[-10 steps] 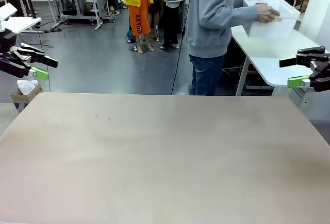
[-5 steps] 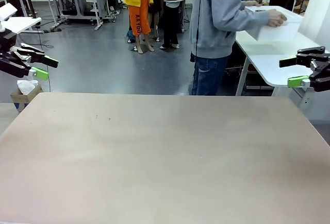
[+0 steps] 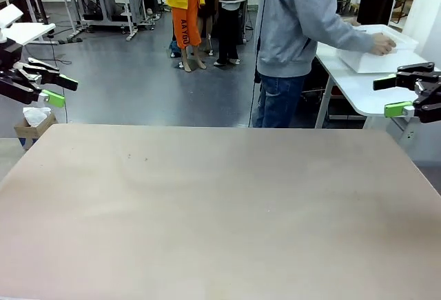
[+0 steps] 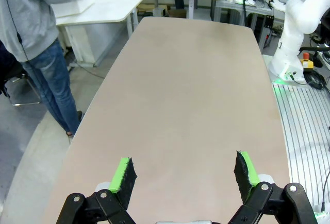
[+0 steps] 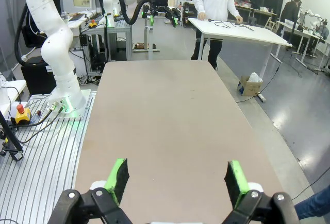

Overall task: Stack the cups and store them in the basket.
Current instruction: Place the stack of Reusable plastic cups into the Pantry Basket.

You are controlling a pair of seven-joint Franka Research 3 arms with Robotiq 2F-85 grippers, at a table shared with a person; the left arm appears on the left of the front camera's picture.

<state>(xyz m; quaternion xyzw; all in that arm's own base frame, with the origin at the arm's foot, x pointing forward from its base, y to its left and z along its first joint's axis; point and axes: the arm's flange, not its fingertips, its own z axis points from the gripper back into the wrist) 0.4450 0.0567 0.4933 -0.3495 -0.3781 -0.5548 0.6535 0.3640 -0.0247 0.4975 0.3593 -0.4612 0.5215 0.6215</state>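
Note:
The cups are out of view. A person in a grey hoodie [image 3: 296, 17] stands past the table's far right corner, both hands on the white basket [image 3: 375, 52], which rests on a white side table [image 3: 351, 83]. In the left wrist view the basket [image 4: 75, 5] is at the top left under the person's hand. My left gripper [image 3: 62, 90] hangs open off the table's far left corner and holds nothing; its green pads [image 4: 124, 175] are wide apart. My right gripper [image 3: 384, 97] hangs open off the far right corner, just below the basket, with nothing between its pads [image 5: 234, 180].
The beige table top [image 3: 220, 210] lies between the arms. A small cardboard box [image 3: 31, 124] sits on the floor at the far left. Other people stand farther back on the grey floor. My left arm's gripper [image 5: 161, 15] shows across the table in the right wrist view.
The person has swung the basket to the right and lowered it onto the white side table, leaning after it. Both arms have stayed still with jaws open.

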